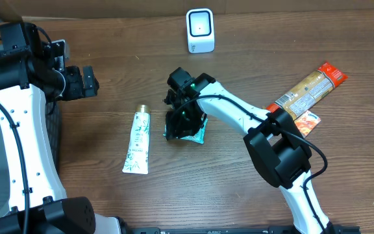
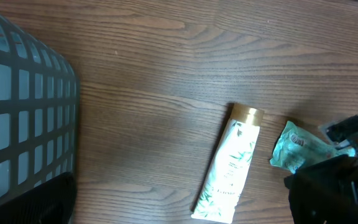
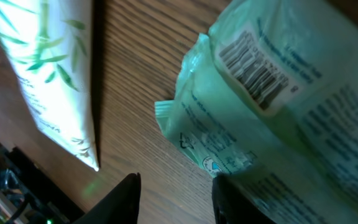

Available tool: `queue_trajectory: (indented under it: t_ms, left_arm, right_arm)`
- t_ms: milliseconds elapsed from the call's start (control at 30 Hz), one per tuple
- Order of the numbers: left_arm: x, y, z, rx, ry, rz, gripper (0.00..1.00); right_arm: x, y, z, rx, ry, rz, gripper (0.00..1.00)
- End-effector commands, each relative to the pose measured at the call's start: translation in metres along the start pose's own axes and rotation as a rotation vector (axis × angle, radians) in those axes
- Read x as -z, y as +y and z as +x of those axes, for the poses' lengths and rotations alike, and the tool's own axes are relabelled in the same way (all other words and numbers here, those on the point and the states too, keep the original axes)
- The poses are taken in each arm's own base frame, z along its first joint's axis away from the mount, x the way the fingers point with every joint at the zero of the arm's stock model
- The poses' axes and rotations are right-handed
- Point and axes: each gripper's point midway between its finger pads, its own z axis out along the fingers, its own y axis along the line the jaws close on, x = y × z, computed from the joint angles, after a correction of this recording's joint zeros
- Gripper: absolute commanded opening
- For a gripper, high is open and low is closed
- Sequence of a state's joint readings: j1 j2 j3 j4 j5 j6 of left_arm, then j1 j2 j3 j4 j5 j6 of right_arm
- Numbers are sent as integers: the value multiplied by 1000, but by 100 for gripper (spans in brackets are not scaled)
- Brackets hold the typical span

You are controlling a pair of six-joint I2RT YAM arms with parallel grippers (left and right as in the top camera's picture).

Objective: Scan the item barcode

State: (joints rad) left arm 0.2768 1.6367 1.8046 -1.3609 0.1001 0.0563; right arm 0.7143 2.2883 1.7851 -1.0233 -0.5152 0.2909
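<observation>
Overhead: bending left with the right gripper (image 1: 180,119) down on the green packet (image 1: 197,134) beside the lotion tube (image 1: 137,142); holding back at the left edge with the left gripper (image 1: 88,81) spread wide, empty. Left wrist: looking past the basket (image 2: 23,112) at both. Right wrist: with fingers (image 3: 126,199) narrowly parted over bare wood, barcode (image 3: 257,71) up beside one.

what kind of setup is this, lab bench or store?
Probably a mock checkout station: a white barcode scanner stands at the far edge of the wooden table, packaged goods (a green packet, a cosmetic tube) lie on it, and a grey plastic basket sits at the left.
</observation>
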Motion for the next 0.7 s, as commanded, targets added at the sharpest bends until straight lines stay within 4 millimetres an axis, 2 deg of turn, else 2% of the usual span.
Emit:
queue_trajectory:
  t_ms: [0,200,367,567,667]
  left_arm:
    - [5,-1,-4,-19,-21,1,100]
    - [5,-1,-4,-19,-21,1,100]
    - [5,-1,-4,-19,-21,1,100]
    - [5,-1,-4,-19,-21,1,100]
    - [5,-1,-4,-19,-21,1,100]
  right_arm:
    - [-1,0,3,-56,-17,48,38]
    - [-3,-4,0,-49,-32,67,38]
    - [-3,-36,2,29,-43,230,37]
    - [6,-52,1,205,-11,261,39]
    - [15,-72,0,243,-2,348,42]
